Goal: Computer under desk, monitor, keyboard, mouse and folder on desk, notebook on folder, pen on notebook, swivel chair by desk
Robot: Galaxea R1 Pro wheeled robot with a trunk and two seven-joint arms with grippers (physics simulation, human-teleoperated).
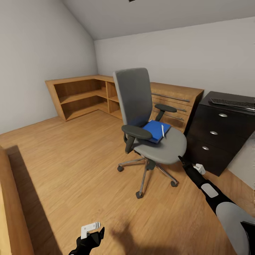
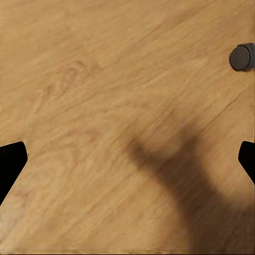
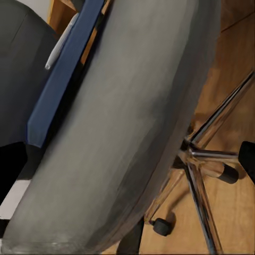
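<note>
Bedroom with sloped ceiling and wooden floor [image 1: 71, 159]. Black desk [image 1: 216, 141] at right, keyboard [image 1: 233, 102] along its back edge. Swivel chair [image 1: 148, 124] mid-floor, carrying blue folder [image 1: 156, 130] and white pen [image 1: 163, 130] at seat rear. Right gripper [image 1: 182, 160] beside seat front edge, spread wide, empty; best raised above seat level before reaching for folder. Left gripper [image 1: 92, 235] low over floor, wide open, empty.

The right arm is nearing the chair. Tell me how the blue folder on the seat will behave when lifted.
The folder looks thick, like a binder, so probably fairly stiff. The pen lying loose on it would likely roll off if it tilts. There is a gap between its edge and the seat, so getting under that edge may be easier.
</note>
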